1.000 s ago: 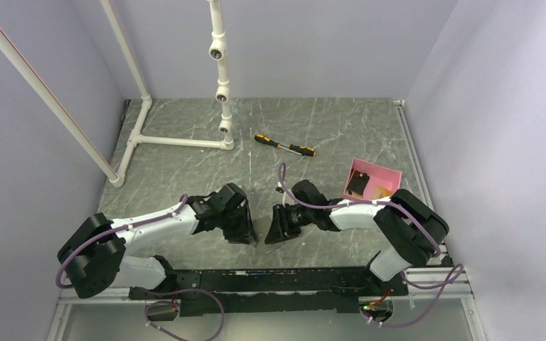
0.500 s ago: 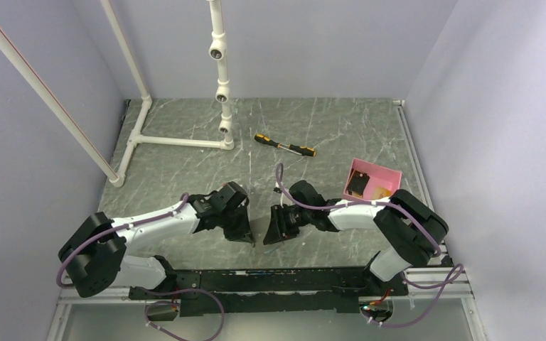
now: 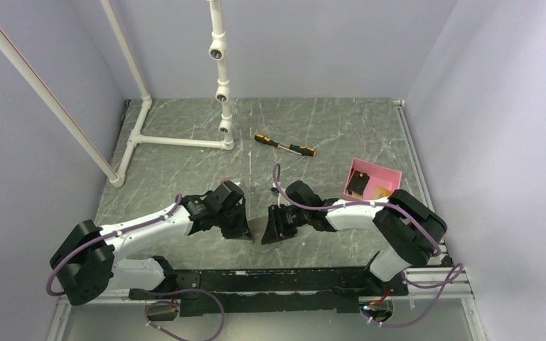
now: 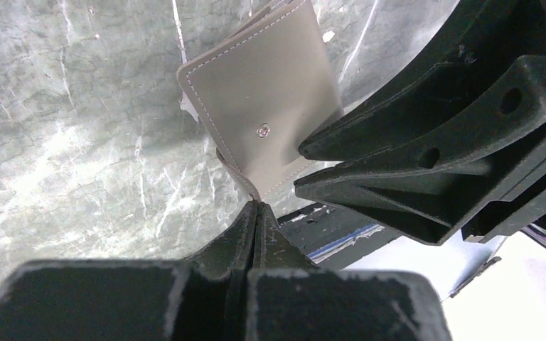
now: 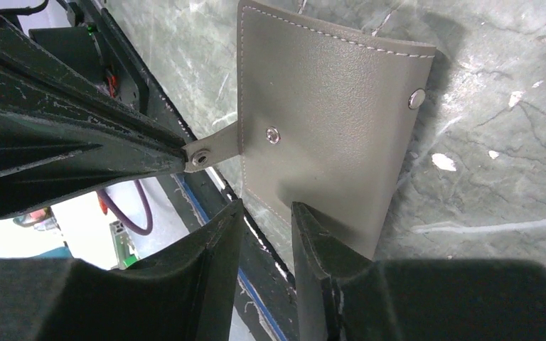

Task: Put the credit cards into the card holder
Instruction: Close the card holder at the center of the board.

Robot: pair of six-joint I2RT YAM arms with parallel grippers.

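Observation:
The card holder point(image 4: 270, 121) is a flat grey folded wallet with a snap stud, lying between my two grippers; it also shows in the right wrist view point(image 5: 327, 121) and the top view point(image 3: 257, 227). My left gripper point(image 4: 256, 207) is shut on the wallet's small snap strap point(image 5: 210, 153), also seen from the top point(image 3: 247, 231). My right gripper point(image 5: 266, 212) is open, its jaws a little apart at the wallet's near edge, one fingertip point(image 5: 306, 227) over the grey cover. In the top view it point(image 3: 268, 231) faces the left one. A dark credit card point(image 3: 357, 183) and a tan one point(image 3: 381, 192) lie in the pink tray point(image 3: 378, 172).
A yellow-and-black screwdriver point(image 3: 284, 145) lies at mid-table behind the grippers. A white pipe frame point(image 3: 185, 141) stands at the back left. The black base rail point(image 3: 270, 278) runs just in front of the grippers. Walls close in left, right and back.
Both grippers have shifted barely, slightly left, staying face to face; the left arm's elbow edged outward. The grey wallet now shows between them.

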